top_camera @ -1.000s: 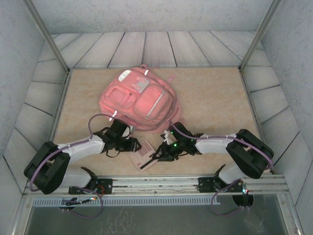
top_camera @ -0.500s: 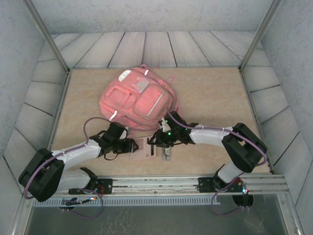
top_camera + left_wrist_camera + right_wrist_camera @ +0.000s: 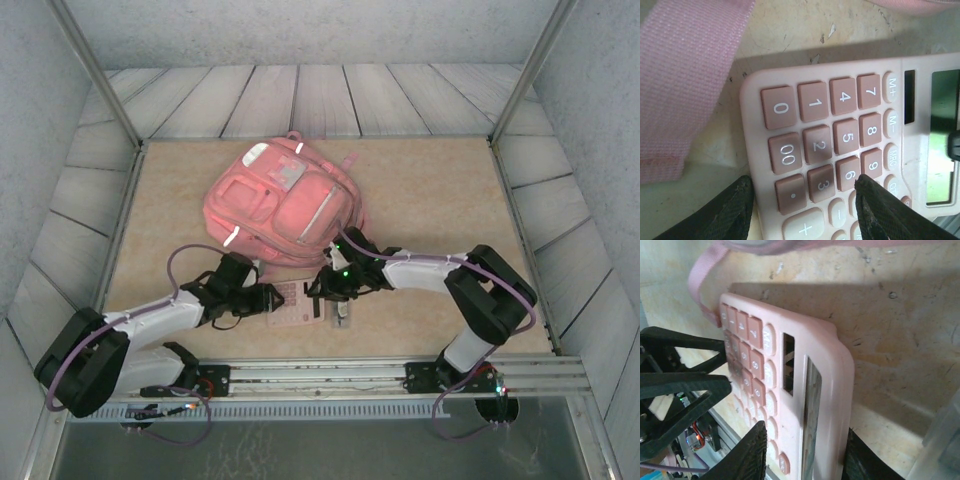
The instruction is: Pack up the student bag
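Pink calculator (image 3: 292, 303): between left pincer (image 3: 268, 298) and right pincer (image 3: 322, 293). Keypad corner between left pincer's fingers. Display end between right pincer's fingers, tilted, shadow beneath. White digits on rose keys, dark display. Small pale grey object (image 3: 342, 312), kind unclear: just beside right pincer, near side. Beige mottled tabletop (image 3: 430, 200) under both pincers. Grey plank walls (image 3: 300, 100) well beyond them. Metal rail (image 3: 330, 375) on the near side of both.
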Robot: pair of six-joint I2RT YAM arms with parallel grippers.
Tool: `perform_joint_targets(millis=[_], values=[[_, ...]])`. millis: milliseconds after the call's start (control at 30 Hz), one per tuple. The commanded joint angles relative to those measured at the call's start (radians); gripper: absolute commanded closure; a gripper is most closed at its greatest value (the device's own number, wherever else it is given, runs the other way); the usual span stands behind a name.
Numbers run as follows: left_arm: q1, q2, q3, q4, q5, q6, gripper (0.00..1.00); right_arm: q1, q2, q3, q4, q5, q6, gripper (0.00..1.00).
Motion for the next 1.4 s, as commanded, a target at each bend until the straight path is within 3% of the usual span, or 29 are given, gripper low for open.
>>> perform_joint_targets(millis=[0,100,333,467,767,933,1167,1367], values=[[-0.003,0.031,-0.035,-0.022,0.017,-0.021,0.44,0.001,0.018,-0.015,0.054,-0.020,-0.009,0.66],[-0.003,0.027,-0.034,-0.017,0.026,-0.017,0.43,0.002,0.019,-0.031,0.085,-0.019,0.002,0.68],[-0.003,-0.007,-0.008,-0.070,0.009,0.005,0.41,0.000,-0.016,-0.036,0.087,-0.002,0.001,0.86],[0.009,-0.033,0.038,-0.123,-0.018,0.061,0.33,-0.004,-0.056,-0.035,0.060,-0.001,-0.026,0.89],[0.084,0.020,0.435,-0.404,-0.157,0.382,0.27,-0.101,-0.251,-0.090,-0.004,-0.057,-0.088,0.92],[0.089,0.166,0.671,-0.447,-0.219,0.517,0.28,-0.247,-0.415,-0.142,-0.131,-0.077,-0.152,0.97],[0.052,0.451,1.015,-0.561,-0.309,0.671,0.33,-0.470,-0.596,-0.025,-0.588,0.153,-0.341,0.99],[-0.075,0.672,1.218,-0.633,-0.442,0.734,0.33,-0.493,-0.636,0.127,-0.851,0.473,-0.398,1.00]])
